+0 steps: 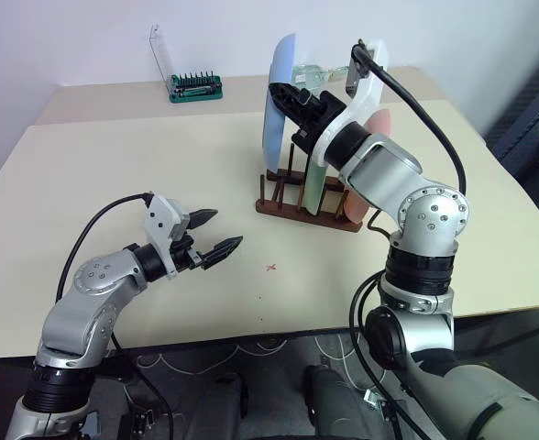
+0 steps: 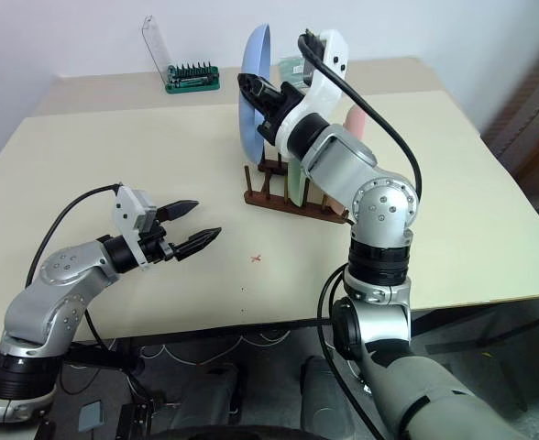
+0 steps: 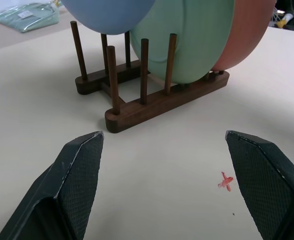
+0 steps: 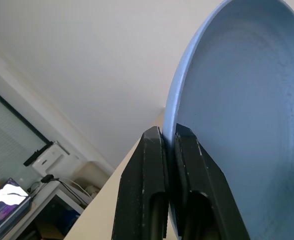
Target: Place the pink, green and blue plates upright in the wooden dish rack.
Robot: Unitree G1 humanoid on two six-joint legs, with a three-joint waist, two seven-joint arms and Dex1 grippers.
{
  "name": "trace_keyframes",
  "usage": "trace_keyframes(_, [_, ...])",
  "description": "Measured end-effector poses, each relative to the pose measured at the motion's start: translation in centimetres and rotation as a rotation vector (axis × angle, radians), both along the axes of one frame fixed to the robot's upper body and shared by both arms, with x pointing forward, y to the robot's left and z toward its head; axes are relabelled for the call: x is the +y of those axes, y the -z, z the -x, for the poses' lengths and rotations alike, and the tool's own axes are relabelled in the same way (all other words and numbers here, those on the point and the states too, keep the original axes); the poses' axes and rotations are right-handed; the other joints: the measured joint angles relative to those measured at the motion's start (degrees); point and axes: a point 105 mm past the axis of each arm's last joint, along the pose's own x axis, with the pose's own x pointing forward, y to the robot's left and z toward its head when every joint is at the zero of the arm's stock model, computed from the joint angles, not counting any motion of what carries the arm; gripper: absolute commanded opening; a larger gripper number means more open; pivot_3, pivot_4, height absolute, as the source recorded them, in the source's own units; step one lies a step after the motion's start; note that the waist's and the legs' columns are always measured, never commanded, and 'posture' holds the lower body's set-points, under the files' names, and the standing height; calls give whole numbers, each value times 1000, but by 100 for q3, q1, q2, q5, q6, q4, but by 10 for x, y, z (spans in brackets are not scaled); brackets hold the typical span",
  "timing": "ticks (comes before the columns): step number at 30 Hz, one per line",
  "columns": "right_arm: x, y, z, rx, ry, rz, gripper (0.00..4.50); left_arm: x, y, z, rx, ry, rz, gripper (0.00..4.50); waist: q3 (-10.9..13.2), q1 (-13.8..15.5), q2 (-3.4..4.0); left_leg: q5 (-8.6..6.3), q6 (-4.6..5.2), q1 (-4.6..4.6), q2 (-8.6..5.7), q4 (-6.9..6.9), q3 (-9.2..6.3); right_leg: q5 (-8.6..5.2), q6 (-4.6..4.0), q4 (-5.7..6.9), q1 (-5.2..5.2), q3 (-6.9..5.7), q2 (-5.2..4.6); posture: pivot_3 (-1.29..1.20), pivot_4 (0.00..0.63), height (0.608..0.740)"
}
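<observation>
Beige table (image 1: 114,156) bears wooden rack (image 1: 292,209), green tool holder (image 1: 194,87).

Scene evenly, brightly lit; soft faint shadows cast beside wooden dish rack (image 1: 308,207). No glare noted. Near fingers (image 3: 77,185) in left wrist view slightly softened.

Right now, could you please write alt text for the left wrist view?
A wooden rack on a beige table holds a green plate and a pink plate upright, with a blue plate above its pegs. The open left gripper frames the foreground near a red mark.
</observation>
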Motion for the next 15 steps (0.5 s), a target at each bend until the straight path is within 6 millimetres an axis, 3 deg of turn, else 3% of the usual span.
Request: trace_keyframes(15, [-3,16,-8,141,117,-44,41,0,-1,0,-4,2,0,4024,0,0,0,0,0,0,0,-1,-1,0,0,-1,0,0,0,0,150,740])
